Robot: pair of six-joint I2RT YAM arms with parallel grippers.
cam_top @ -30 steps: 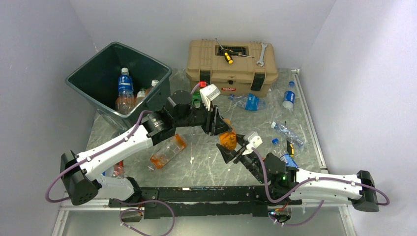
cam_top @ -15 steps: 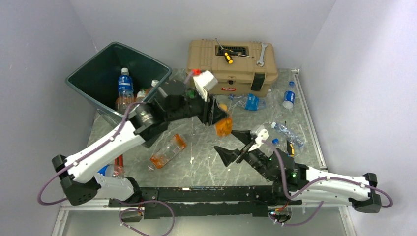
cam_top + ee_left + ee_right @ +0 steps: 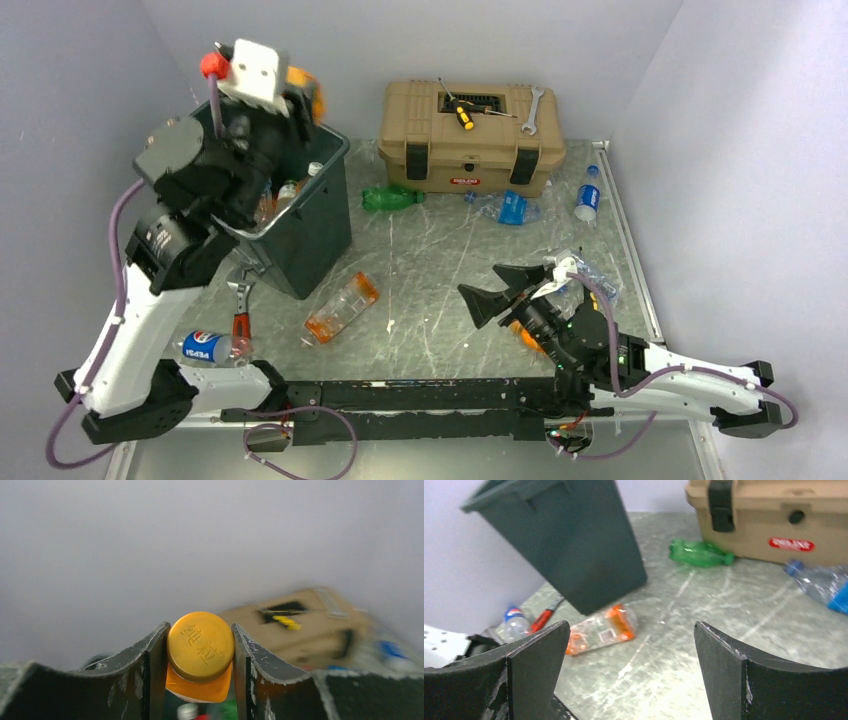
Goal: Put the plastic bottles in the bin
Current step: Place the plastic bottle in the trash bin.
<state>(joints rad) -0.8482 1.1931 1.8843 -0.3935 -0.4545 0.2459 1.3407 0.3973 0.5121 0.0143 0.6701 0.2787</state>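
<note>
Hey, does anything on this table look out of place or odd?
Yes: a red-handled tool lies on the table beside the bin, next to a Pepsi bottle, though it is no bottle. A screwdriver and a wrench also sit loose on top of the closed toolbox.

Left wrist: orange bottle (image 3: 200,647) shows its cap and part of its body inside left end effector (image 3: 199,629); toolbox (image 3: 310,625) blurred. Top: left arm (image 3: 190,180) covers most of bin (image 3: 310,225) opening. Orange item (image 3: 527,335) under right arm (image 3: 600,350), probably a bottle.
</note>
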